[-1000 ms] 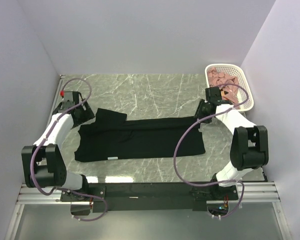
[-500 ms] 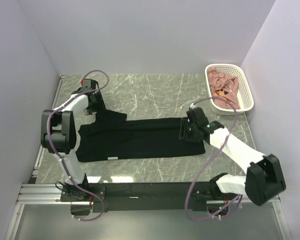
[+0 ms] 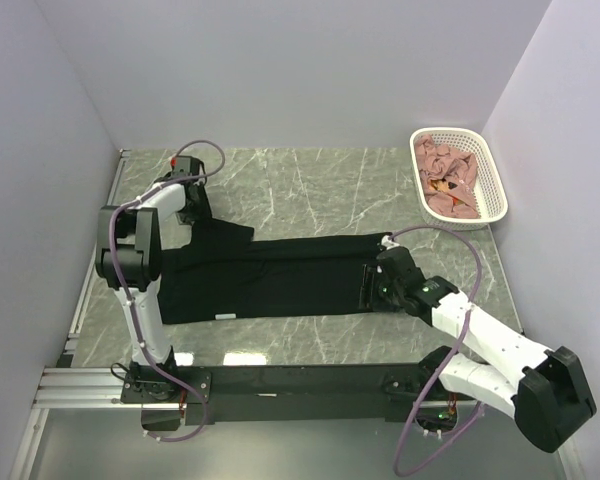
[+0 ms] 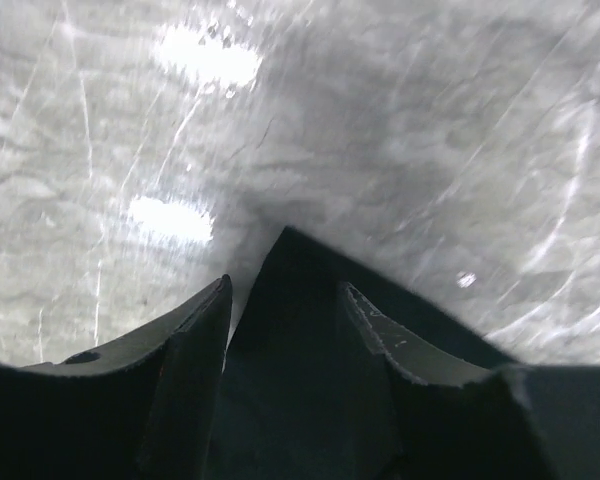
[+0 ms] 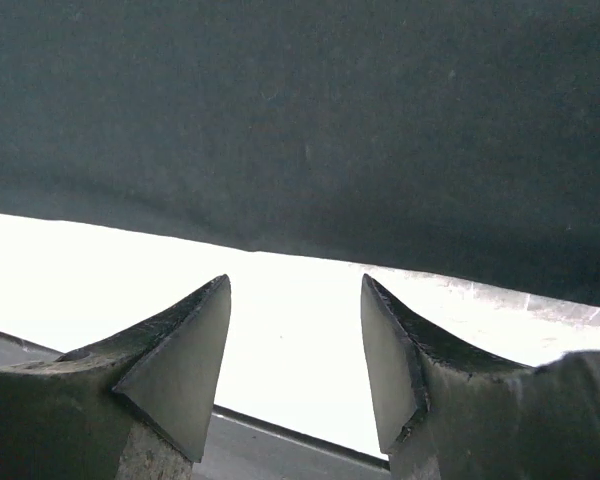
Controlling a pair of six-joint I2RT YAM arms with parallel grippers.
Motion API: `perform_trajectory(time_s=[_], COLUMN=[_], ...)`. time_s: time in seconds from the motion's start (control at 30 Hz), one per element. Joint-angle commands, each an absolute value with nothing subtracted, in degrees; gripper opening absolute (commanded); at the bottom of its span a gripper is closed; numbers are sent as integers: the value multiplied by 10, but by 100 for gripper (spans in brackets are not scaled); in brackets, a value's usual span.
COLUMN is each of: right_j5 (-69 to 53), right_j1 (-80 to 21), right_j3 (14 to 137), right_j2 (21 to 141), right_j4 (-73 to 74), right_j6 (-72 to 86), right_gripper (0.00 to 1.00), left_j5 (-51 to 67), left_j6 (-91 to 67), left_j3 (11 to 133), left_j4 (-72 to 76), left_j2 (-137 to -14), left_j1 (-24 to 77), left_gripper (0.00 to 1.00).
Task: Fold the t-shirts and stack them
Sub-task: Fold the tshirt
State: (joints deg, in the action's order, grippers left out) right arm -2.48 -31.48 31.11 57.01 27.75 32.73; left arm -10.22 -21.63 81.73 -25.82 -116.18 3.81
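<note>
The black t-shirt [image 3: 280, 275] lies flat in a long band across the marble table. My left gripper [image 3: 194, 207] sits at its back left corner. In the left wrist view that gripper [image 4: 285, 284] is open, its jaws on either side of a pointed corner of the black cloth [image 4: 282, 350]. My right gripper [image 3: 373, 285] hovers at the shirt's right end. The right wrist view shows it [image 5: 295, 280] open and holding nothing, with the black cloth [image 5: 300, 120] just beyond the fingertips [image 5: 395, 350]. The pink t-shirts [image 3: 448, 172] lie crumpled in the basket.
A white lattice basket [image 3: 499, 196] stands at the back right corner against the wall. Grey walls close in the table on three sides. A black rail [image 3: 280, 380] with the arm bases runs along the near edge. A cable loops over the right arm.
The left arm swung from the shirt's left side to its back left corner, jaws narrowing. The right arm moved from beside the basket to the shirt's right end, jaws widening.
</note>
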Motion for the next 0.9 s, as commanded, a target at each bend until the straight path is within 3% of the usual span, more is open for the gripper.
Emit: perform_trajectory(time_s=[0.0,0.1,0.2,0.33,0.57,0.87], right_j5=[-24,-28,-31,-30,-16,-4], right_j1=[-319,-320,-319,-320,-323,-323], right_j3=[302,297,295,294,299,299], right_j2=[546,542,546,544,516,490], right_j4=[258,254,248,244,260,276], right_j6=[335,340,340,341,335,323], right_gripper=[62,62,62,62,62,62], left_j5=[-106,-103,-97,-91,-88,-34], left_j6=[-208,-207,-211,-215,-242,-310], left_j3=[840,834,819,791,755,606], left_j4=[-252,-254,-263,-255,-282,-328], left_j2=[-1183,-1192,-1194,-1170,-1040,-837], left_j1=[45,49,52,52,60,65], left_gripper=[51,46,31,2,1,3])
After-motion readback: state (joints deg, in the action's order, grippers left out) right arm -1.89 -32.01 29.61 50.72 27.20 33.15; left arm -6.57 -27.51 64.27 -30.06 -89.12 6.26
